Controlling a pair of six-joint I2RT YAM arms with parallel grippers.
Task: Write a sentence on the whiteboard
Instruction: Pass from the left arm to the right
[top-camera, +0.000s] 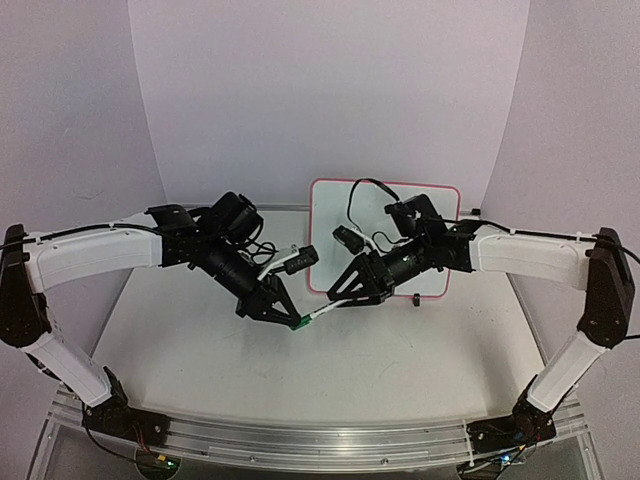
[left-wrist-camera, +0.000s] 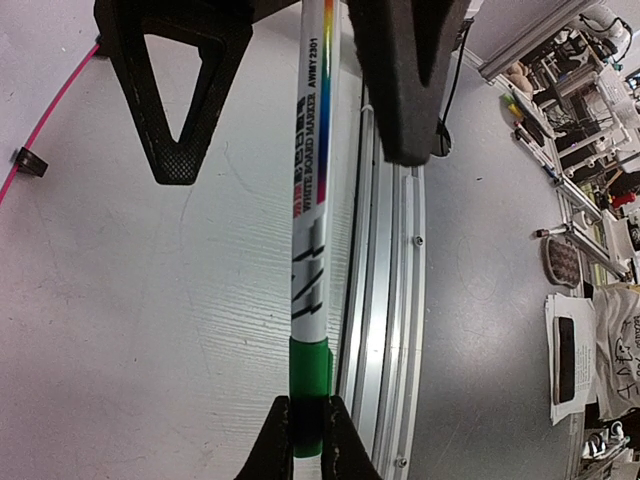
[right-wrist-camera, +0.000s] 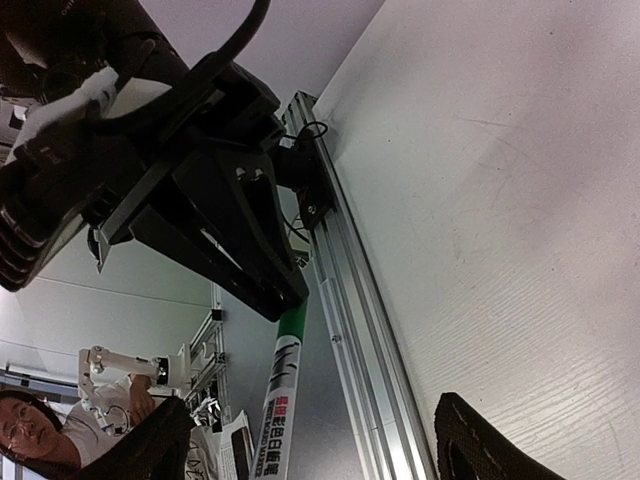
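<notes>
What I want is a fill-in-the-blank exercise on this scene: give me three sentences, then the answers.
1. The left fingers are shut on the marker's ____ cap.
2. The right fingers are ____, not shut, on either side of the marker's white barrel.
3. The whiteboard stands upright behind the ____ arm.
Missing words: green; open; right.
</notes>
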